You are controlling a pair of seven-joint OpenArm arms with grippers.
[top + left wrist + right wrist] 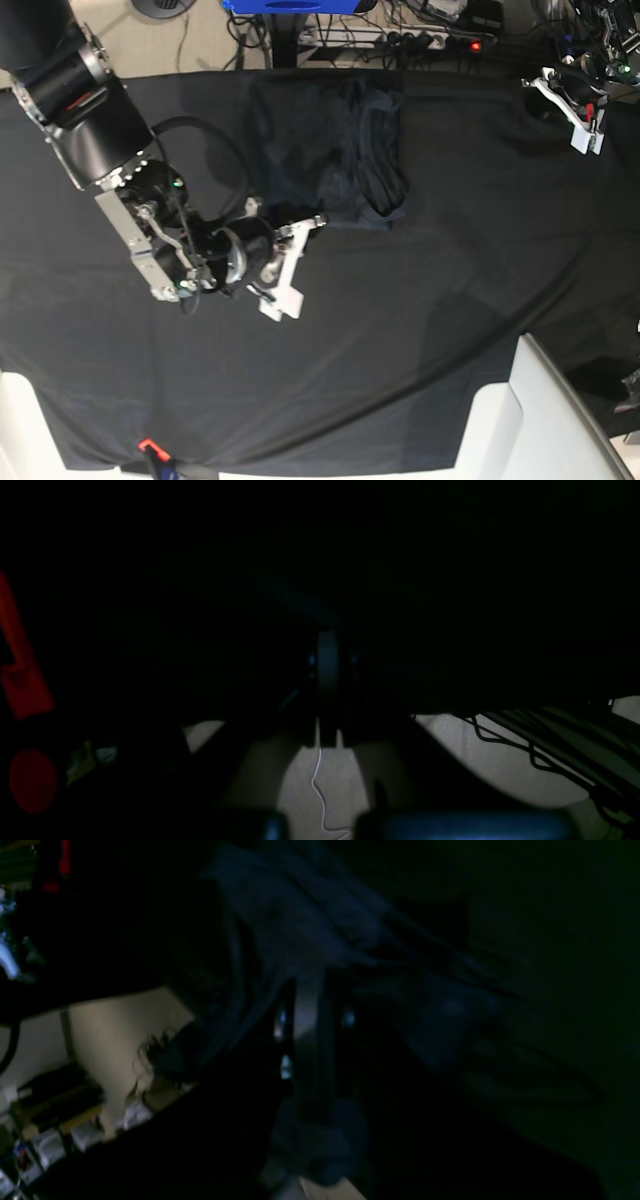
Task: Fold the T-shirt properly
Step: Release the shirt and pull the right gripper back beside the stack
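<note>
base view: black tablecloth (450, 300) bears the t-shirt (330, 160).

Mostly darkness; the left end effector (327, 680) hangs closed over pale floor (460, 750), a thin white cable (319, 790) trailing below.
</note>
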